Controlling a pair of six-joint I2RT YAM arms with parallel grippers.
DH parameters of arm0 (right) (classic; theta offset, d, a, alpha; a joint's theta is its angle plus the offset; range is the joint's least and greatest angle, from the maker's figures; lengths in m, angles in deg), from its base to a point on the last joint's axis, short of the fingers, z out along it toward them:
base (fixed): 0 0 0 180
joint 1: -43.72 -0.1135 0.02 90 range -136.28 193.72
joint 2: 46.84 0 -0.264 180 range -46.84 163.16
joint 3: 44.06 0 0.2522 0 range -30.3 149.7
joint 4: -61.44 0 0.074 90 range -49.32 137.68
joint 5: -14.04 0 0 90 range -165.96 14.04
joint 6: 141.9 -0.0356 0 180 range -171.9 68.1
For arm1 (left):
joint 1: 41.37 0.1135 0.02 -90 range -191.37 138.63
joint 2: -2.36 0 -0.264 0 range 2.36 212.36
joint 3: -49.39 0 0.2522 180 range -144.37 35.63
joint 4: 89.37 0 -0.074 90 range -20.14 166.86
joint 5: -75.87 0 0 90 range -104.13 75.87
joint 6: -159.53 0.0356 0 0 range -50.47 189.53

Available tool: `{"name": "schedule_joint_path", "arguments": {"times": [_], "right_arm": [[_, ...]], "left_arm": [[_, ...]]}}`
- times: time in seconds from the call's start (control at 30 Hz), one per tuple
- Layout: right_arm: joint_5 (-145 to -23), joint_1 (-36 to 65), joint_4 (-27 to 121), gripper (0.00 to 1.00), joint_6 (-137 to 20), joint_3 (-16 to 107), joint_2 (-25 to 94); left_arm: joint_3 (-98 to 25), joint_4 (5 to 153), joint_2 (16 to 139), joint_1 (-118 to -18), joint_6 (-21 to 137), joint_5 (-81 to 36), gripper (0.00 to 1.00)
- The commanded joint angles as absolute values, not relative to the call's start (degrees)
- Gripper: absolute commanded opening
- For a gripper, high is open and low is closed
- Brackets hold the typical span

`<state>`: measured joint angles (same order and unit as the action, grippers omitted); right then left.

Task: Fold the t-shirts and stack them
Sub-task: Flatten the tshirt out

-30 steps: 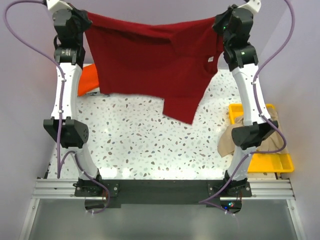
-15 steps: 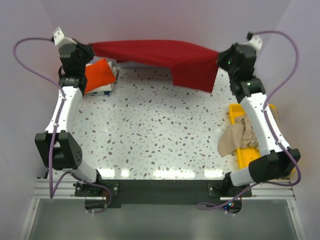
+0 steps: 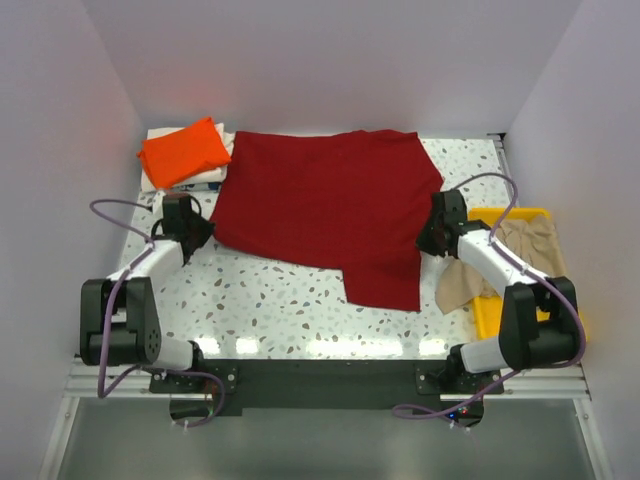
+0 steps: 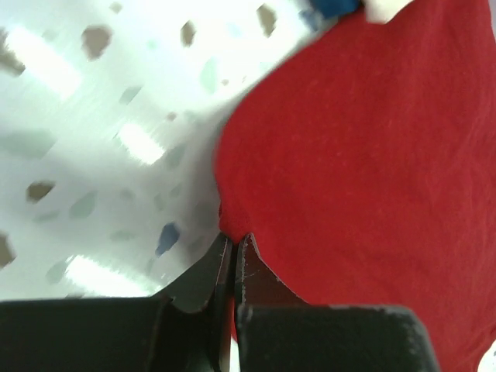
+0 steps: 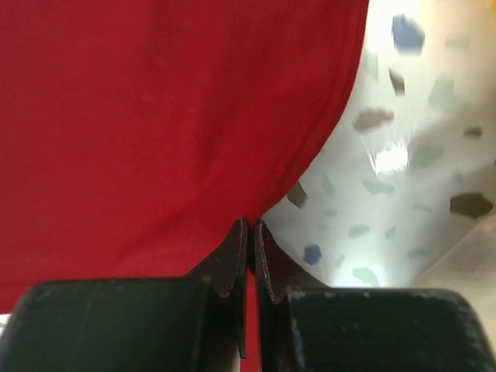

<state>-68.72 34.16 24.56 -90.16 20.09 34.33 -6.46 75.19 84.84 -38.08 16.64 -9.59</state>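
Observation:
The dark red t-shirt [image 3: 320,200] lies spread flat on the speckled table, one sleeve pointing toward the near edge. My left gripper [image 3: 201,233] is low at its left edge and shut on the red cloth [image 4: 364,155]; its tips [image 4: 235,237] pinch the hem. My right gripper [image 3: 428,238] holds the right edge, its tips [image 5: 251,223] shut on the cloth [image 5: 155,116]. At the back left, a folded bright orange t-shirt [image 3: 185,151] rests on a whitish one [image 3: 200,181]. A beige-tan t-shirt [image 3: 462,283] hangs crumpled over the tray's edge.
A yellow plastic tray [image 3: 492,318] stands at the right, close to the right arm. Lilac walls enclose the table at the back and both sides. Bare speckled tabletop [image 3: 280,300] shows in front of the red shirt.
Both arms came down and toward the near side from high at the back. The red shirt went from hanging stretched between them to lying flat on the table. Both grips held.

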Motion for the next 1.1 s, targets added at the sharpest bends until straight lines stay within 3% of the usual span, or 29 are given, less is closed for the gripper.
{"name": "schedule_joint_path", "arguments": {"times": [0.0,0.3,0.57,0.67,0.77,0.8,0.83,0.9,1.07], "right_arm": [[-70.8,34.4,26.1,0.0,-90.4,15.8,33.1],[-73.0,34.4,22.2,0.0,-89.0,5.7,22.8],[-73.1,34.4,16.1,0.01,-88.4,4.9,15.4],[-72.4,34.4,14.5,0.14,-87.7,6.0,14.3],[-71.2,34.4,12.9,0.36,-87.2,7.5,13.1],[-71.0,34.4,11.1,0.5,-87.1,7.9,12.7],[-71.0,34.4,10.0,0.56,-87.2,7.9,12.2],[-73.1,34.4,7.7,0.63,-87.7,6.6,10.2],[-80.0,33.9,6.1,0.61,-91.1,2.0,5.1]], "left_arm": [[-1.3,77.8,78.6,-38.1,14.2,-7.7,0.0],[12.8,73.5,66.4,-38.1,15.6,-5.0,0.0],[14.1,69.5,60.3,-38.0,17.5,-2.2,0.0],[13.6,70.2,61.9,-38.1,18.1,-3.1,0.0],[13.5,71.4,63.1,-38.0,18.2,-4.7,0.0],[13.8,71.9,63.1,-38.0,18.2,-5.2,0.0],[14.0,72.1,63.0,-38.0,18.0,-5.8,0.0],[14.4,73.0,62.8,-38.0,17.8,-6.7,0.0],[15.1,74.4,62.0,-38.1,17.1,-8.1,0.0]]}}
